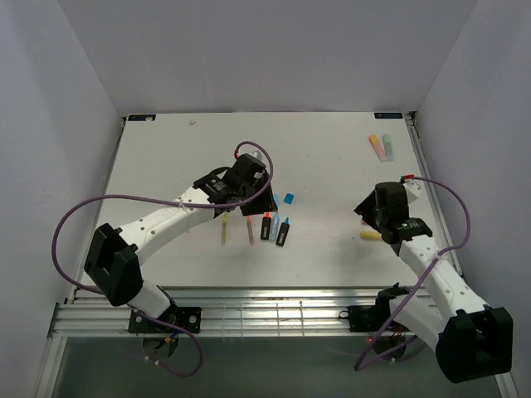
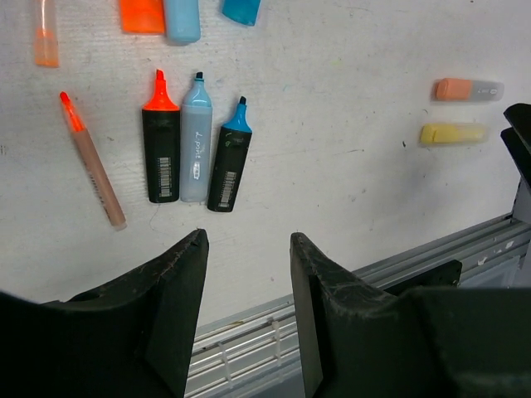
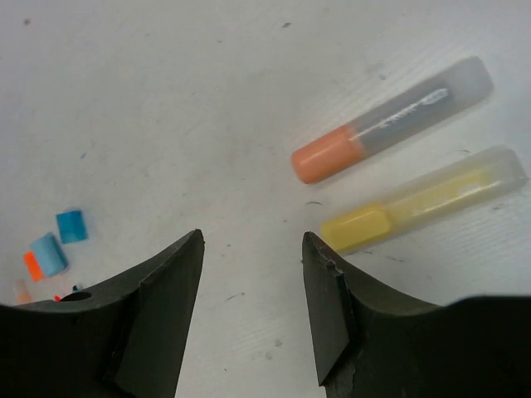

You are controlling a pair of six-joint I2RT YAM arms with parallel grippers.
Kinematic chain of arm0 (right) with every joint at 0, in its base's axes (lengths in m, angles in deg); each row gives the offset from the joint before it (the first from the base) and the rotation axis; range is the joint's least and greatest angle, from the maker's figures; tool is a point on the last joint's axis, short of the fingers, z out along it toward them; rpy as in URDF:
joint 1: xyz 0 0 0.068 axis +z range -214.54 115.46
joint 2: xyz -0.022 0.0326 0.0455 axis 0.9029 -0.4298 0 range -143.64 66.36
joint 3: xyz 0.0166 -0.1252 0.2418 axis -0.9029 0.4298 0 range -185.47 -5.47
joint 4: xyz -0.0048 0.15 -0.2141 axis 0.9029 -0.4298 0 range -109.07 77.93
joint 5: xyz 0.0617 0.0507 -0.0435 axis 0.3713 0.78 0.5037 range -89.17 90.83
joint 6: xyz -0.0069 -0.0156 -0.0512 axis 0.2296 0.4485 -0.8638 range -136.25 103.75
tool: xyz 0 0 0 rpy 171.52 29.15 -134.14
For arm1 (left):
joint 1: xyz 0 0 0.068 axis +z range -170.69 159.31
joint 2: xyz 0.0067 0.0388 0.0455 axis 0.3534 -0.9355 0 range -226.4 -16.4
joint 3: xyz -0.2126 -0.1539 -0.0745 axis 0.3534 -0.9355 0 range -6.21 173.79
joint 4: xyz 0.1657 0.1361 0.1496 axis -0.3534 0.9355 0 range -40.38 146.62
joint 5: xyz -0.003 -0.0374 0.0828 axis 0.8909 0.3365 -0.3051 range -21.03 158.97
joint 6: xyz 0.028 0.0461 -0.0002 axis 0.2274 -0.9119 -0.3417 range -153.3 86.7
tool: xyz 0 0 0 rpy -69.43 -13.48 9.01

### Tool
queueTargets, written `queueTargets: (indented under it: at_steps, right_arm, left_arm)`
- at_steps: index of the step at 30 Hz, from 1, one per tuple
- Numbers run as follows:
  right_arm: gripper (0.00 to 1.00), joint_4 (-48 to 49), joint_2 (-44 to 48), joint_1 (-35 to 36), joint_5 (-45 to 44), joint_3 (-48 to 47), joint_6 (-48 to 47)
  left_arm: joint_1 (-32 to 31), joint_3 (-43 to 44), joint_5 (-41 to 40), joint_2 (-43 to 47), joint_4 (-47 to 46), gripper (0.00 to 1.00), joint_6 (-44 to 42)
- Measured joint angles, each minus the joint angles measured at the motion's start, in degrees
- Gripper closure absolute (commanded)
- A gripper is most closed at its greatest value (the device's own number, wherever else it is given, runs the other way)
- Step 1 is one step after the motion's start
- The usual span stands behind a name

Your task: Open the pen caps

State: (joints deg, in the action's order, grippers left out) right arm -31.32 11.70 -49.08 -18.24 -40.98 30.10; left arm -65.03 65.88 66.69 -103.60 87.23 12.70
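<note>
**Both grippers spread and empty; some caps off, some on**

The left gripper [image 2: 248,240] hangs over the table [image 2: 348,50] with its fingers apart and nothing between them. At its 11 o'clock in its wrist view, three short highlighters [image 2: 196,141] lie side by side with bare tips. A thin orange pen [image 2: 91,162] lies at their 9 o'clock. At their 12 o'clock lie the loose orange cap [image 2: 141,15], pale blue cap [image 2: 182,18] and blue cap [image 2: 241,10].

The right gripper [image 3: 252,239] is likewise spread and grips nothing. At its 1 o'clock two pens lie just beside each other, one wearing a fitted orange cap [image 3: 325,155], the other a fitted yellow cap [image 3: 355,228].
</note>
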Motion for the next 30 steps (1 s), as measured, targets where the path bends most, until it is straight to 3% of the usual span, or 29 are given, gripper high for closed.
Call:
queueTargets:
  at_steps: [5, 11, 17, 30]
  right_arm:
    - [0.43, -5.2, -3.1, -13.3, 4.9, -0.1, -3.5]
    - [0.44, -7.7, -9.2, -20.1, 7.3, -4.5, -6.1]
    - [0.45, -7.9, -14.1, -23.6, 8.1, -9.0, -4.9]
    - [0.45, -11.4, -22.1, -24.0, 6.6, -13.1, 0.0]
  left_arm:
    - [0.0, -2.2, 1.1, 1.4, -2.3, 0.45, 0.0]
    - [0.0, -3.6, 3.6, 1.8, -5.4, 0.45, -0.1]
    - [0.0, -5.7, 5.2, 1.8, -7.5, 0.45, -0.7]
    - [0.0, -6.5, 6.8, 1.8, -10.8, 0.45, -1.6]
